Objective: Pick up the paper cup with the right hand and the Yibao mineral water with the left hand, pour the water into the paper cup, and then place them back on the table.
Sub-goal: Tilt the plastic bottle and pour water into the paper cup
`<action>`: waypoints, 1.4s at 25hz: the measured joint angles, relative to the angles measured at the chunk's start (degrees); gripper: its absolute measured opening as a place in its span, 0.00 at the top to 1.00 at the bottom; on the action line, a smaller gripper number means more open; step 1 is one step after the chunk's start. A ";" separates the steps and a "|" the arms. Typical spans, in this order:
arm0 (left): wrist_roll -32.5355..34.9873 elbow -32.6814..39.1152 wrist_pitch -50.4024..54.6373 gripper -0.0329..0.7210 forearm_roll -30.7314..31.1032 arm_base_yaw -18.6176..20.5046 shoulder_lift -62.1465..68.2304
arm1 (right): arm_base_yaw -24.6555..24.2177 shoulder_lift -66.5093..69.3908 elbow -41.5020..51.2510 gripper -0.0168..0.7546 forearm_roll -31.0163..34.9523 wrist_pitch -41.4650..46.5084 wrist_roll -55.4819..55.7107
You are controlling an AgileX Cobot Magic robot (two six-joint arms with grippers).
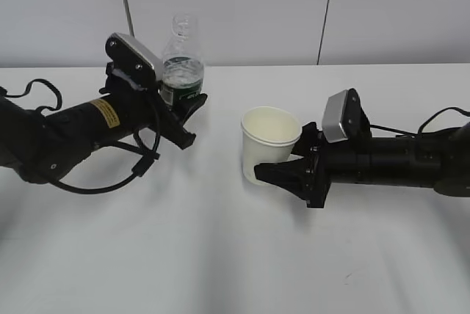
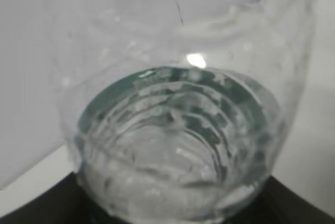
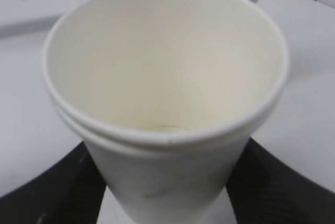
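A: Where the outside camera looks across the matte white table (image 1: 220, 255), how many things stand there?

B: Two: one clear ribbed Yibao mineral water (image 1: 181, 64), green-banded and upright, clasped by the left hand (image 1: 180, 112); one smooth paper cup (image 1: 268, 145), clasped low by the right hand (image 1: 283, 171).

A: And the left wrist?

B: One wavy, transparent bottle wall fills it, dark fingers (image 2: 42, 203) pressed to its sides.

A: The right wrist?

B: One tapered cup, rolled rim, cream inside, between two black fingers (image 3: 52, 192).
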 joint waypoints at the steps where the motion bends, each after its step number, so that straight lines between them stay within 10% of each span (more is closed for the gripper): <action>1: 0.43 -0.95 0.82 0.41 0.00 0.00 0.00 | 0.50 0.00 -0.70 0.36 -1.03 0.15 0.71; 35: 46.75 -4.64 -6.29 0.45 -3.97 0.00 0.00 | 3.69 0.00 -12.46 0.36 -17.01 4.38 20.75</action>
